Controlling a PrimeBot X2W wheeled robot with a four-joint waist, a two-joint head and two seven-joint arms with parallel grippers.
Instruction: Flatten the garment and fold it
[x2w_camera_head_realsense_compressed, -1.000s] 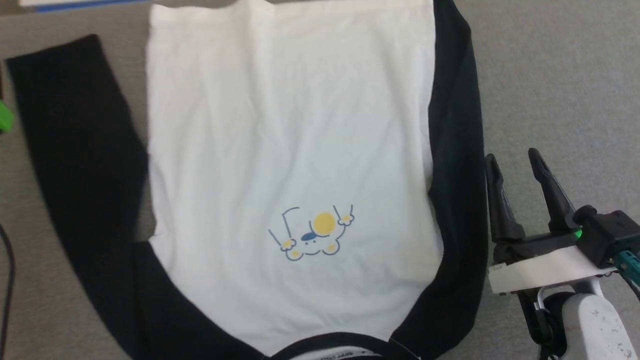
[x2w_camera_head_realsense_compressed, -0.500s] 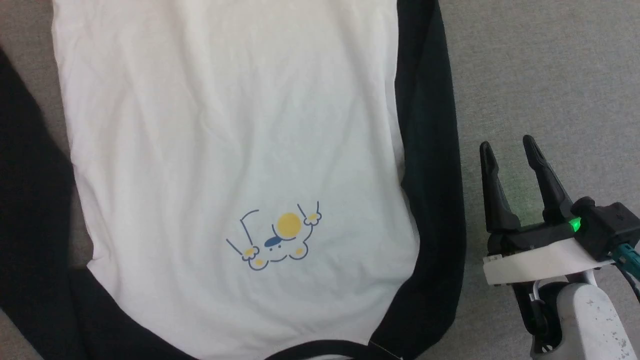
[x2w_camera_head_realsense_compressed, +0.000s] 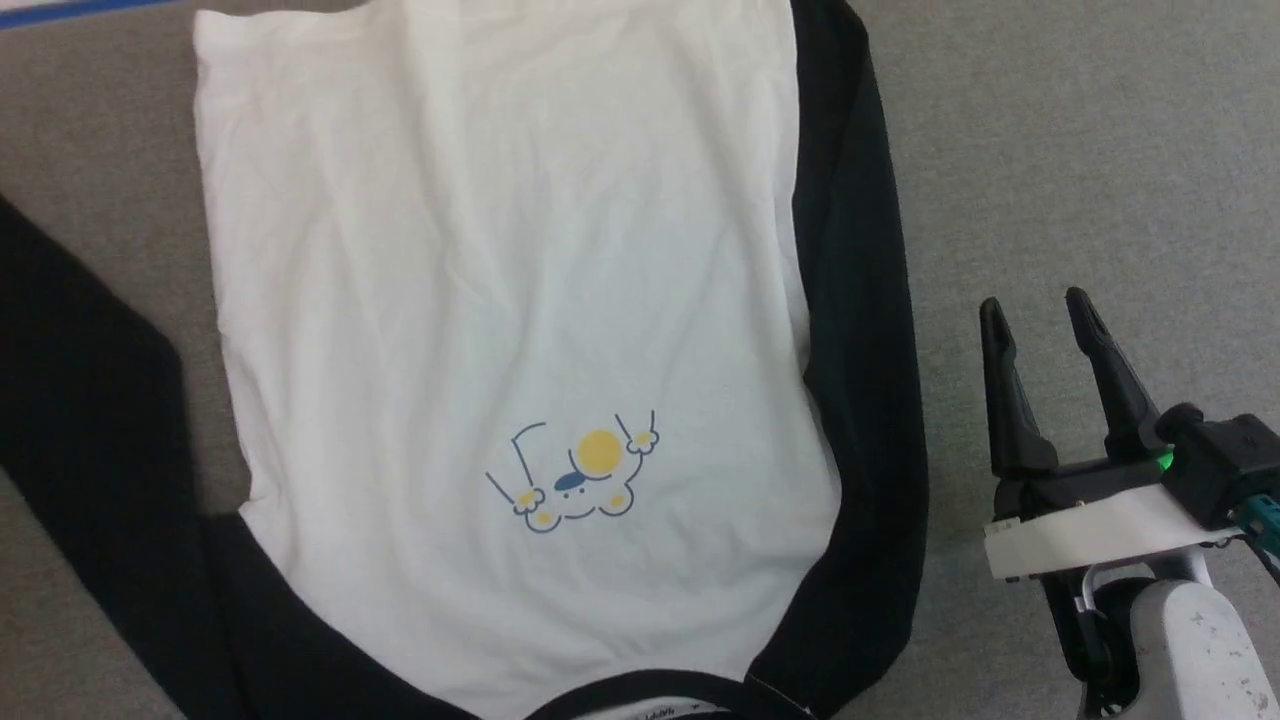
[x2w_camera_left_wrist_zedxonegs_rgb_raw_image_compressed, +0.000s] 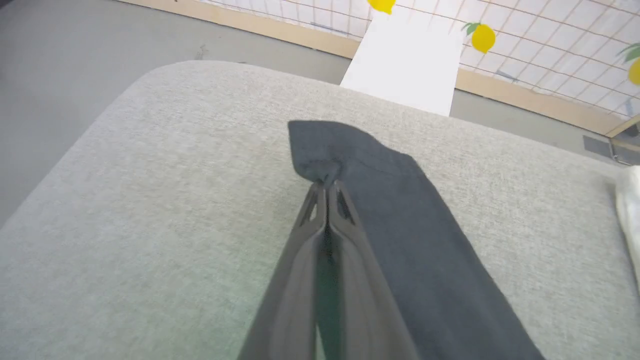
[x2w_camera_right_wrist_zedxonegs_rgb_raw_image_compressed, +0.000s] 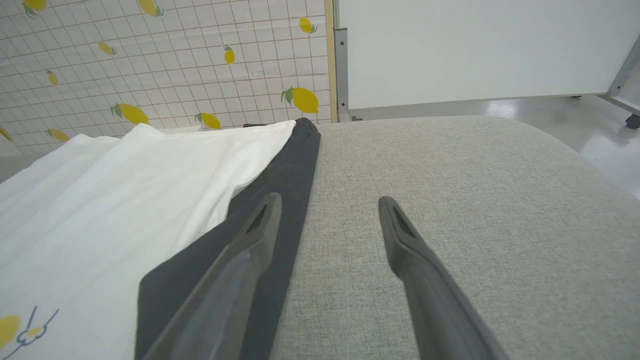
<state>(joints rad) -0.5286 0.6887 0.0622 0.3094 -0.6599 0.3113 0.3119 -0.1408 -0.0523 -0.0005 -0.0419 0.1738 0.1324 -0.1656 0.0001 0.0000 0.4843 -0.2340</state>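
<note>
The garment (x2w_camera_head_realsense_compressed: 500, 300) lies spread flat on the grey surface, white body up, with a small yellow-and-blue cartoon print (x2w_camera_head_realsense_compressed: 580, 475) near its collar. Black sleeves run down both sides (x2w_camera_head_realsense_compressed: 860, 300) (x2w_camera_head_realsense_compressed: 80, 400). In the left wrist view my left gripper (x2w_camera_left_wrist_zedxonegs_rgb_raw_image_compressed: 326, 186) is shut on the bunched end of the black sleeve (x2w_camera_left_wrist_zedxonegs_rgb_raw_image_compressed: 400, 210). My right gripper (x2w_camera_head_realsense_compressed: 1035, 302) stands open just right of the other black sleeve, nothing between its fingers. In the right wrist view that gripper (x2w_camera_right_wrist_zedxonegs_rgb_raw_image_compressed: 330, 200) has its left finger over the sleeve's edge, beside the garment (x2w_camera_right_wrist_zedxonegs_rgb_raw_image_compressed: 125, 200).
The grey fabric surface (x2w_camera_head_realsense_compressed: 1100, 150) has rounded edges that drop to a grey floor (x2w_camera_left_wrist_zedxonegs_rgb_raw_image_compressed: 75, 60). Beyond it stand a lemon-patterned tiled wall (x2w_camera_right_wrist_zedxonegs_rgb_raw_image_compressed: 150, 60) and a white panel (x2w_camera_right_wrist_zedxonegs_rgb_raw_image_compressed: 475, 50). A blue-edged strip (x2w_camera_head_realsense_compressed: 60, 8) shows at the head view's top left.
The head camera has swung, so the whole picture shifted sideways. My left gripper has gone from open to shut. The right gripper stays open in the same place beside the sleeve.
</note>
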